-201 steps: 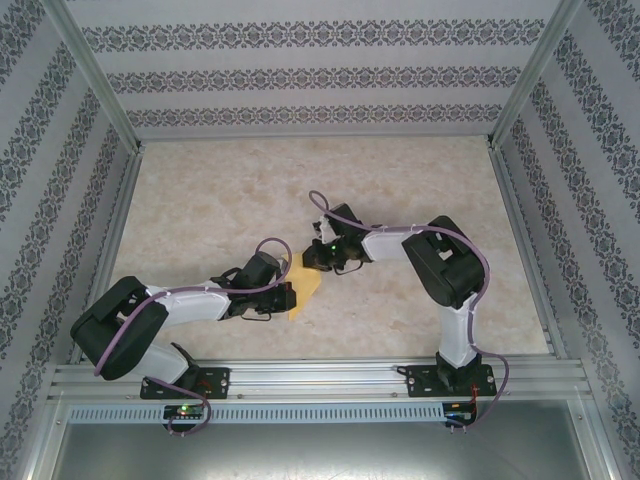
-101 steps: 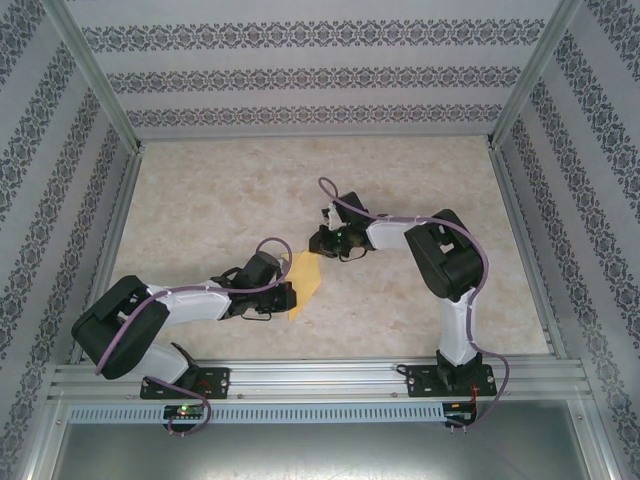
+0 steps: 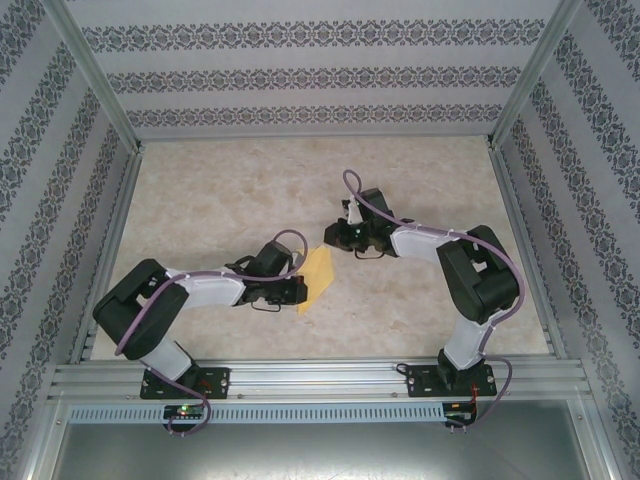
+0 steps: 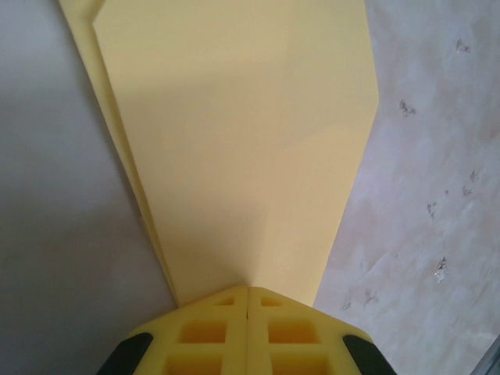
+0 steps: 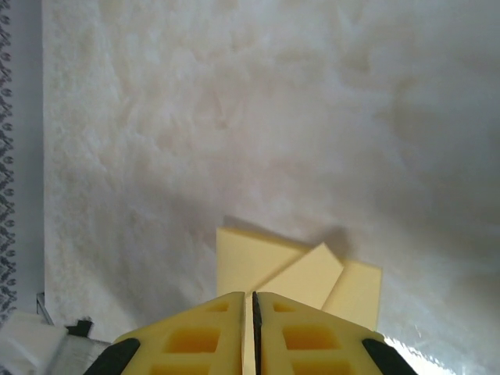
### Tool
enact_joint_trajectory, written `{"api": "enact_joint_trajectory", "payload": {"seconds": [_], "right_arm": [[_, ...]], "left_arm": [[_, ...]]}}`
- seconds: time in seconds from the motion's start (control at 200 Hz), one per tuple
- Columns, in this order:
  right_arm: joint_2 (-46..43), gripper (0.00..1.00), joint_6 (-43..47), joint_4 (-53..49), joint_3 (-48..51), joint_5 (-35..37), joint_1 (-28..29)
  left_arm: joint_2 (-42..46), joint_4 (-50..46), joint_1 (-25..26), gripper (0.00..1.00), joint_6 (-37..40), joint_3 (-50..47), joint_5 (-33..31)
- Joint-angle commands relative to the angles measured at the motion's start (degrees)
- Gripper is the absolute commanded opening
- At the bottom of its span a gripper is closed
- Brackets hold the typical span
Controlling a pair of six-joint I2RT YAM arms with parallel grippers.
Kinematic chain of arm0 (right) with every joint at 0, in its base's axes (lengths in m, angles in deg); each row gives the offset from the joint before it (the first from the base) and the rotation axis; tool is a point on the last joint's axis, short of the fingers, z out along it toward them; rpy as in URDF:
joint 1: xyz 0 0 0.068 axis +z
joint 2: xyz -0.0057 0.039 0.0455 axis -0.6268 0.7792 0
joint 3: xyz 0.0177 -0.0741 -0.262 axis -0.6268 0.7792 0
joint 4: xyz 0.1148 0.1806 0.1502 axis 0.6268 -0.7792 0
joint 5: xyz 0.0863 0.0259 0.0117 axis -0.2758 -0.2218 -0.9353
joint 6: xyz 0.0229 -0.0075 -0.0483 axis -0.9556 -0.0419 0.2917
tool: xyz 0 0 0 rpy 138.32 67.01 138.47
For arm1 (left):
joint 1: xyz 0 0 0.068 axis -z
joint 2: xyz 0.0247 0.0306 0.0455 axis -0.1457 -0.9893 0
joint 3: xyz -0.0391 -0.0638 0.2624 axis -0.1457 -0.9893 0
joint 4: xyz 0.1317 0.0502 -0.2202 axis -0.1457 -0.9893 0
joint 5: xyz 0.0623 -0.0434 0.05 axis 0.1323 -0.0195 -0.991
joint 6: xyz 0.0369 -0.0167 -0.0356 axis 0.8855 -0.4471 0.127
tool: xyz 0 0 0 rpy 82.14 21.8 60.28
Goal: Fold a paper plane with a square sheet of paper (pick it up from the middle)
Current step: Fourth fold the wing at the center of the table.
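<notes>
Left wrist: left hand point(image 4: 248, 295) pinches folded paper point(image 4: 250, 141); right hand point(image 3: 332, 236) apart.

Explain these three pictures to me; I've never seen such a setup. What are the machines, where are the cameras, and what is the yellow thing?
These are two robot arms bolted at the near edge of a marble-patterned table, each ending in a two-finger gripper. The wide picture looks down from above and behind them. The two close-ups come from cameras on the wrists, so the yellow blocks at the bottom are each gripper's own fingers. The left gripper is shut on the folded yellow paper, pinching its narrow end. The right gripper is slightly open, close to the paper's far corner in the wide picture; it seems to hold nothing, though I cannot be sure.
</notes>
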State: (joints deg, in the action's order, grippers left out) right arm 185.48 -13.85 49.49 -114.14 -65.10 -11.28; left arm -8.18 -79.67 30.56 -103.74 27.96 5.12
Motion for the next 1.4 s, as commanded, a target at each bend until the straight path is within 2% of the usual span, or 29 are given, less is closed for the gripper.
{"api": "enact_joint_trajectory", "payload": {"seconds": [0.0,0.18,0.275,0.4,0.589,0.714,0.879,1.054,1.149,1.394], "right_arm": [[0.51,0.12,-1.79,2.9,1.33,-1.32,2.85],[5.26,0.12,-2.24,3.66,-0.36,1.03,5.0],[6.99,0.11,-2.36,6.21,0.78,3.38,3.91],[8.9,0.12,-1.46,6.77,0.48,2.85,1.53],[8.79,0.12,-0.76,4.47,-0.73,5.91,-1.62],[9.34,0.12,-1.14,3.4,-2.64,4.26,-3.1],[5.82,0.12,-1.2,3.03,-2.43,3.02,-3.71],[-2.21,0.12,-1.28,0.9,-0.09,3.59,-0.19],[-0.09,0.06,-3.57,2.65,0.32,-0.05,2.83],[5.71,0.05,-6.97,9.72,2.6,-0.85,5.86]], "left_arm": [[-5.69,-12.12,0.26,0.02,4.11,-1.3,-5.0],[-6.15,-12.18,0.26,0.02,4.08,-1.06,-4.65],[-5.61,-11.93,0.23,0.02,3.4,-1.59,-4.65],[-5.25,-11.52,0.26,0.02,2.85,-2.36,-4.5],[-5.41,-11.56,0.26,0.02,2.64,-2.57,-4.3],[-5.33,-11.66,0.26,0.02,2.43,-2.73,-4.53],[-4.98,-11.75,0.26,0.02,2.29,-2.76,-4.78],[-3.28,-12.16,0.26,0.02,1.89,-3.24,-5.59],[-3.21,-12.09,0.26,0.02,1.95,-3.25,-5.79],[-4.01,-11.9,0.25,0.03,2.1,-2.76,-5.13]]}}
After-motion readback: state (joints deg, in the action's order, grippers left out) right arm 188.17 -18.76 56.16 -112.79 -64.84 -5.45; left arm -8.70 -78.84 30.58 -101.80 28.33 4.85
